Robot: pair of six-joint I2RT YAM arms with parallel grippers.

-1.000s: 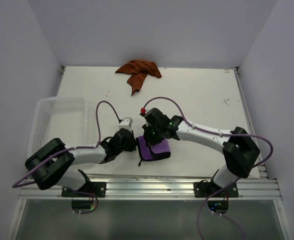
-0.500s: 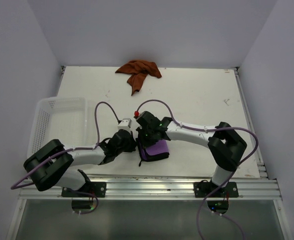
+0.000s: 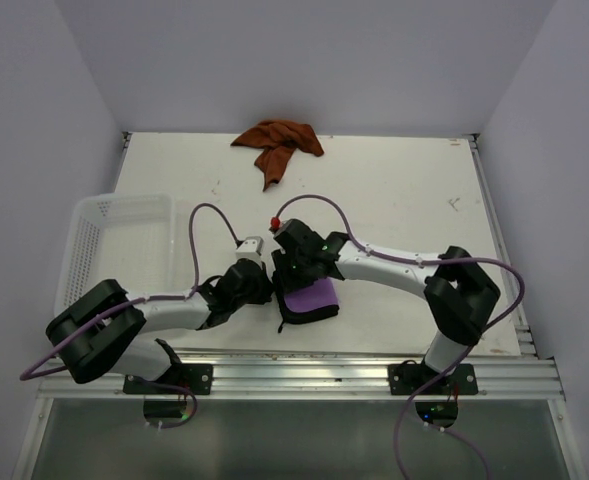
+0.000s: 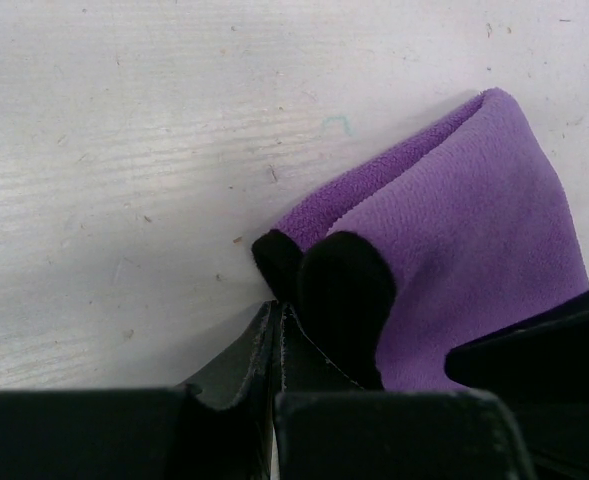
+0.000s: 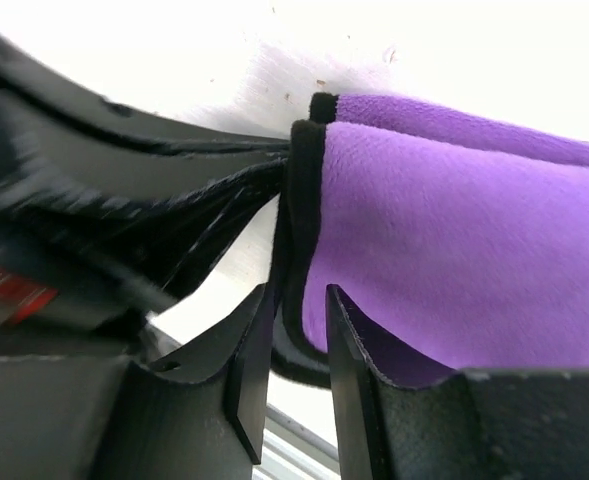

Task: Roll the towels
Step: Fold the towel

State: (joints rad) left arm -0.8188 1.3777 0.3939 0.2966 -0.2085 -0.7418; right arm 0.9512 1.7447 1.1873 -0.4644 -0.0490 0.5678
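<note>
The purple towel (image 3: pixel 314 297) lies folded near the table's front edge, its dark side and black edging showing along its left border (image 4: pixel 474 220) (image 5: pixel 454 250). My left gripper (image 3: pixel 271 291) (image 4: pixel 276 305) is shut, and its tips pinch the towel's black corner. My right gripper (image 3: pixel 288 284) (image 5: pixel 297 292) hangs over the same left edge, partly open. The black edging runs loose between its fingers (image 5: pixel 249 370). The rust orange-brown towel (image 3: pixel 279 142) lies crumpled at the far edge, away from both grippers.
A white perforated basket (image 3: pixel 104 208) stands at the left side of the table. A metal rail (image 3: pixel 304 375) runs along the near edge under the arm bases. Both wrists crowd together over the purple towel's left end.
The right wrist has shifted left over the purple towel's left edge and its jaws have parted from shut. The left gripper has stayed shut in place.
</note>
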